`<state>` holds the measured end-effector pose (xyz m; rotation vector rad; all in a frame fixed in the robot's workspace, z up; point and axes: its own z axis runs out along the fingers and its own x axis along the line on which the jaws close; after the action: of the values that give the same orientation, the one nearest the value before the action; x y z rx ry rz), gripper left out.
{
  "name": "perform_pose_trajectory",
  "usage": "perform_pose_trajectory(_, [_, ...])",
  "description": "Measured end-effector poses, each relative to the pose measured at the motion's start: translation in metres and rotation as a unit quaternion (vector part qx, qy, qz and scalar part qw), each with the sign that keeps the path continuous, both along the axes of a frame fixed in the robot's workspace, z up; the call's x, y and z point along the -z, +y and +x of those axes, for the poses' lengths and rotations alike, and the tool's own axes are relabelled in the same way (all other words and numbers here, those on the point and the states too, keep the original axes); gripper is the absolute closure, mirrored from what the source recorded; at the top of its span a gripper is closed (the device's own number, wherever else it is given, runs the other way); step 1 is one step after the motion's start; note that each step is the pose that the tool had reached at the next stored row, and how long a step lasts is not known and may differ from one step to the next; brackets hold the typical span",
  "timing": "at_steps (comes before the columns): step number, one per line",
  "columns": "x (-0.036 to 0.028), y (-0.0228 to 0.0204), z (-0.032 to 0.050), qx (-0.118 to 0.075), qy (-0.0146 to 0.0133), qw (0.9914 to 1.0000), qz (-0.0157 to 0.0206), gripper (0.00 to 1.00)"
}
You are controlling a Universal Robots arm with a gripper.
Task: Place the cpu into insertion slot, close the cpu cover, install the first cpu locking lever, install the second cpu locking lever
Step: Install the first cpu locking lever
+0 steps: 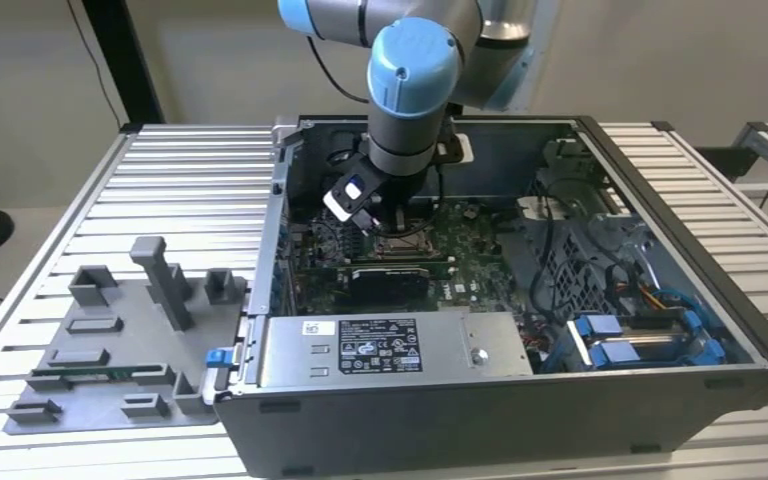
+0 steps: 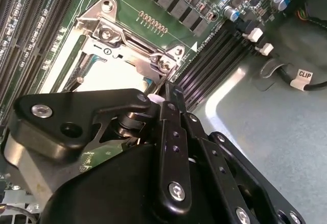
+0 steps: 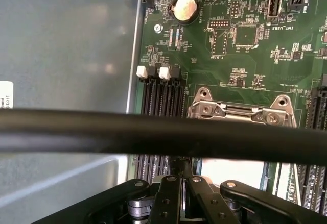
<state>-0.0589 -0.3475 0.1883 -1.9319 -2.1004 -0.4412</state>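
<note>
Gripper (image 2: 173,93) clenched, tips at the edge of the slot (image 1: 404,241), inside the open case (image 1: 684,235) on the bench (image 1: 184,180). Cpu (image 2: 97,79) sits in the slot, cover (image 2: 122,48) down over it.

Camera layout: one wide camera off the arm, two close ones riding at its wrist.
The exterior view stands outside and above the open computer case (image 1: 491,420), looking steeply down into it from far enough back to take in the whole case and the slatted table (image 1: 184,180). Both wrist views sit close over the green circuit board (image 3: 245,71) and look past the gripper (image 2: 168,94). They share the insertion slot (image 3: 240,110) and the black memory slots (image 2: 214,60) beside it, each seen from a different angle.
</note>
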Motion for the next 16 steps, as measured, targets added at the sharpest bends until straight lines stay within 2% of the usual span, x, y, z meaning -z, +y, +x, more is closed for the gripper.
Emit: perform_pose_trajectory(16, [0.0029,-0.0003,0.0002,0.0,0.0027,1.0,-0.0007,1.0])
